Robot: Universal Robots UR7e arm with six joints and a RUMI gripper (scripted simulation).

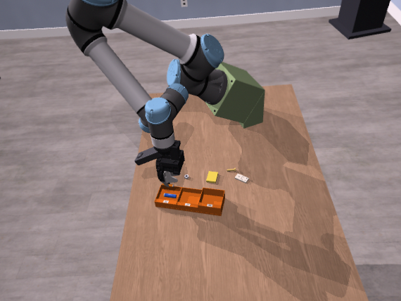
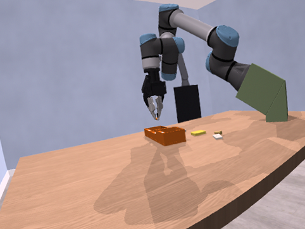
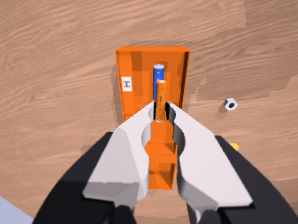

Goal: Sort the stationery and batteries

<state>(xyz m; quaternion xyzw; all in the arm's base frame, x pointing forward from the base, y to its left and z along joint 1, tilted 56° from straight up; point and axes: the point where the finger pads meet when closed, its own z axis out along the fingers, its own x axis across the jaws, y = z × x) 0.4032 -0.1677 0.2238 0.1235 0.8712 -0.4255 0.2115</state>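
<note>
My gripper (image 1: 169, 183) (image 2: 156, 115) (image 3: 160, 103) is shut on a slim orange battery (image 3: 161, 97) (image 1: 172, 184), held by one end. It hangs above the far-left compartment of an orange row of three bins (image 1: 197, 208) (image 2: 172, 138). That compartment (image 3: 129, 62) carries the H label (image 3: 127, 83), and a blue battery (image 1: 169, 195) (image 3: 158, 71) lies in it. A yellow pad (image 1: 212, 176) (image 2: 198, 132) lies flat on the table behind the bins. The labels on the other two compartments are too small to read.
A small metal nut (image 1: 186, 176) (image 3: 230, 104) lies just behind the bins. A small white flat piece (image 1: 241, 178) (image 2: 217, 136) and a short brass-coloured piece (image 1: 231, 169) (image 2: 217, 132) lie right of the pad. The arm's green base block (image 1: 243, 95) (image 2: 264, 93) stands at the table's far end.
</note>
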